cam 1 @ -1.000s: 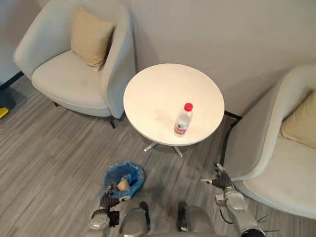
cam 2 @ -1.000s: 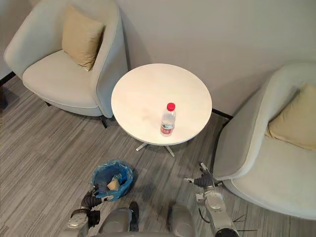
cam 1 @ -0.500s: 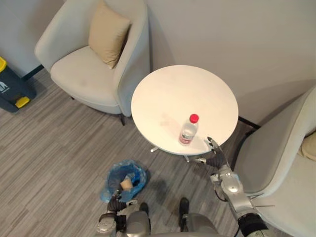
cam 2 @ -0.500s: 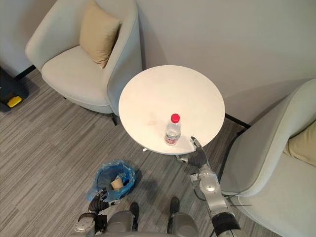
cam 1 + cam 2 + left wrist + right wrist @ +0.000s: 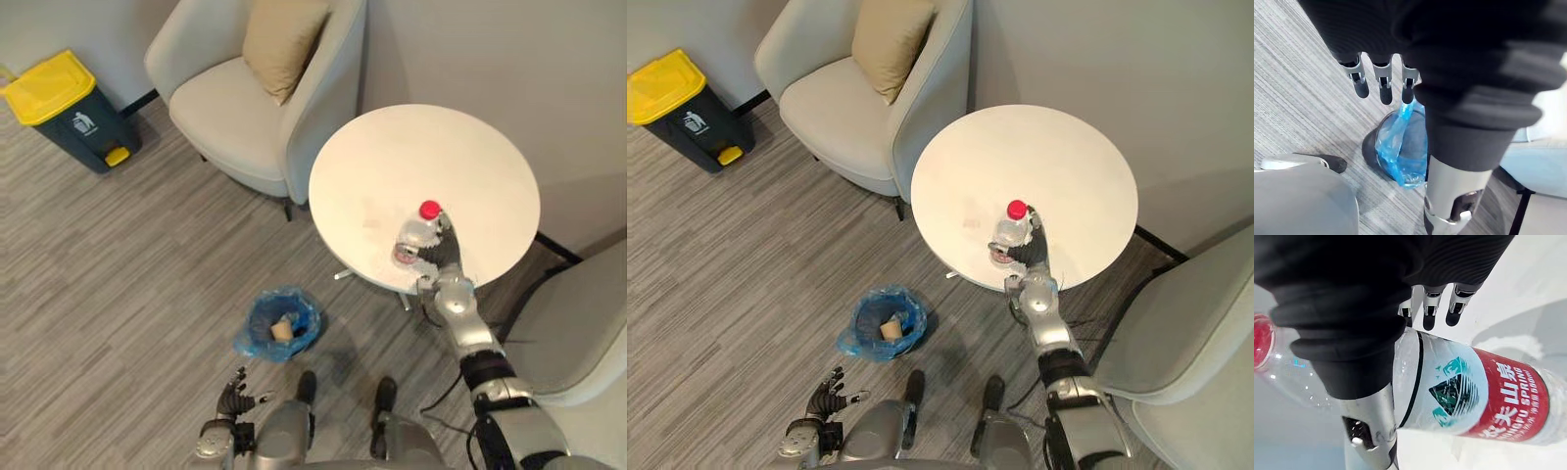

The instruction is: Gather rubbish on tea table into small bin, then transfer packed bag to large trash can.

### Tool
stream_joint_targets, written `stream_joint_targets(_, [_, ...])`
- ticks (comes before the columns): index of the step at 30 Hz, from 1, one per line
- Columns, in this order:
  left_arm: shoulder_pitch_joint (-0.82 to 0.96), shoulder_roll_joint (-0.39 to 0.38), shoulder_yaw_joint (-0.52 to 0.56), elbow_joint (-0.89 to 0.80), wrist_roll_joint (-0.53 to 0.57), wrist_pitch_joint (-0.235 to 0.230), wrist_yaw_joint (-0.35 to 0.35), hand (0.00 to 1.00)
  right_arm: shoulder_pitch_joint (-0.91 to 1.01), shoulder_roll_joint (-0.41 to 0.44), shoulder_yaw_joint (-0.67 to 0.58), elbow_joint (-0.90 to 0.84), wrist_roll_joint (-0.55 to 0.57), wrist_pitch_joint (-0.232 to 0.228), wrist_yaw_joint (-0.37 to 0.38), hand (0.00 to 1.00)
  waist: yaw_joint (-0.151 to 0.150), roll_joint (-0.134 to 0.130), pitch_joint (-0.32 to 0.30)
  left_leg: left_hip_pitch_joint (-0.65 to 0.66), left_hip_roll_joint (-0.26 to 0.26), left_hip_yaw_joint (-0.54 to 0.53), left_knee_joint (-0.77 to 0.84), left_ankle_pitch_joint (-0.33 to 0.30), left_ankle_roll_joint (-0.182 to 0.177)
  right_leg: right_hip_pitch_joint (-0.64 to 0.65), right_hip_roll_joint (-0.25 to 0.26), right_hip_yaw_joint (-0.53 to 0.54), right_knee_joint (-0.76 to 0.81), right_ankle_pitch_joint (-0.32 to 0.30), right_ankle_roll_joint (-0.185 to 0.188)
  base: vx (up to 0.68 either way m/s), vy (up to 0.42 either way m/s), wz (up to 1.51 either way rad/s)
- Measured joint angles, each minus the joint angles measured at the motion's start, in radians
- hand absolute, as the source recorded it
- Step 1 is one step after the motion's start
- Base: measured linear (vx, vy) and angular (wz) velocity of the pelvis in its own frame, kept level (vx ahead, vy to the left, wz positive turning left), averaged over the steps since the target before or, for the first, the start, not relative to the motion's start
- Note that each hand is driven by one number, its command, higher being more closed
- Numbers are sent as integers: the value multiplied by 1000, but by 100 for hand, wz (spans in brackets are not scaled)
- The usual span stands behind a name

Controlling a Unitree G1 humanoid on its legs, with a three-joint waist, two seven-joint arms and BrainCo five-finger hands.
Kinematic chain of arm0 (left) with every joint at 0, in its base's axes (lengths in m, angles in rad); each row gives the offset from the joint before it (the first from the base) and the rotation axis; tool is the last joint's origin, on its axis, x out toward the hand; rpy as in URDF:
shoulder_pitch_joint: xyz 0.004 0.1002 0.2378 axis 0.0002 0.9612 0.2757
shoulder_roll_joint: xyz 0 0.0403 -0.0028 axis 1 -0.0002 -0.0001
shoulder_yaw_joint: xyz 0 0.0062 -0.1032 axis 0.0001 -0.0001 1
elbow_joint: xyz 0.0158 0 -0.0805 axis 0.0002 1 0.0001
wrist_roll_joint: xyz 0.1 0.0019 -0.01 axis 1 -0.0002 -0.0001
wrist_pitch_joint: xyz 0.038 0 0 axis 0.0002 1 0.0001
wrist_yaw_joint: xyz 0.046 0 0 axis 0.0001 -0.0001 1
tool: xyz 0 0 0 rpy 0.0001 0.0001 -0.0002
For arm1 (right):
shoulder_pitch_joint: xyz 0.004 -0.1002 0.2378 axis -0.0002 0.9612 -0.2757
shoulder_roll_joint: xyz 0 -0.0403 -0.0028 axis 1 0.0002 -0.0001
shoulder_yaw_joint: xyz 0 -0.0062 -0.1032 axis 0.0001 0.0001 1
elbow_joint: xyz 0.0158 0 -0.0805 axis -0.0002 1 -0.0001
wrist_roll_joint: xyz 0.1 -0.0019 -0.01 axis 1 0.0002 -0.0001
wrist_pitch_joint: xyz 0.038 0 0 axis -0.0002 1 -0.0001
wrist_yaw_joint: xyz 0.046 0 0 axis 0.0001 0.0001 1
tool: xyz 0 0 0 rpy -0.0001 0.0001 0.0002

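Brackets upright red-capped bottle (image 5: 413, 237) on tea table (image 5: 431, 157) with straight-fingered, unclosed right hand (image 5: 443, 255), tan scrap (image 5: 284, 330) lying in blue-bagged small bin (image 5: 257, 319).

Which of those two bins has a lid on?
The large dark trash can, with its yellow lid shut. The small bin, lined with a blue bag, stands open.

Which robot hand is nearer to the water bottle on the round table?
Right. The right robot hand is at the table, directly beside the water bottle, fingers reaching past it. The left robot hand hangs low near the blue-lined small bin on the floor, far from the bottle.
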Motion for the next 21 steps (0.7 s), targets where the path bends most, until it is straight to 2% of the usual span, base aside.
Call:
stream_joint_targets(4, [-8, 4, -7, -7, -26, -1, 0, 0, -134, -72, 2, 47, 58, 2, 1, 100, 8, 5, 36, -22, 0, -27, 0, 11, -7, -19, -1, -21, 13, 1, -5, -65, -18, 19])
stream_joint_targets(7, [-10, 6, -10, -8, -27, -1, 0, 0, -140, -78, 3, 41, 87, 1, 2, 100, 18, 2, 38, -34, 1, -33, 6, 13, -9, -31, -2, -26, 29, -6, -8, 9, -16, 8])
stream_joint_targets(9, [-11, 6, -12, -18, -27, 0, 0, 0, -133, -78, 11, 31, 97, 1, 5, 100, 20, 2, 38, -39, 0, -37, 9, 22, 2, -35, -4, -29, 30, -7, -9, 34, -12, 8])
stream_joint_targets(13, [-15, 1, -11, -27, -27, 0, 1, 0, 26, -70, 38, -233, 95, -4, 10, 100, 20, 1, 38, -32, -3, -53, 5, 23, 5, -25, -7, -37, 36, -21, -9, 54, -12, 13])
stream_joint_targets(15, [-14, 0, -11, -26, -26, 0, 1, 0, 151, -41, 46, -386, 75, -12, 29, 100, 3, -1, 38, -3, -7, -77, -5, 23, 5, 3, -15, -63, 60, -51, -7, 63, -29, 35])
stream_joint_targets(17, [-14, 0, -7, -27, -26, 0, 2, 0, 252, -15, 50, -477, 46, -27, 44, 100, 4, -15, 32, 18, -9, -97, -21, 23, 5, 26, -20, -84, 82, -82, -6, 40, -49, 42])
stream_joint_targets(21, [-16, -2, -7, -28, -25, 0, 3, 0, 446, 19, 91, -628, 0, -70, 81, 100, -6, -64, 0, 14, -24, -178, -36, 48, 12, 41, -32, -172, 124, -136, -9, 48, -71, 59])
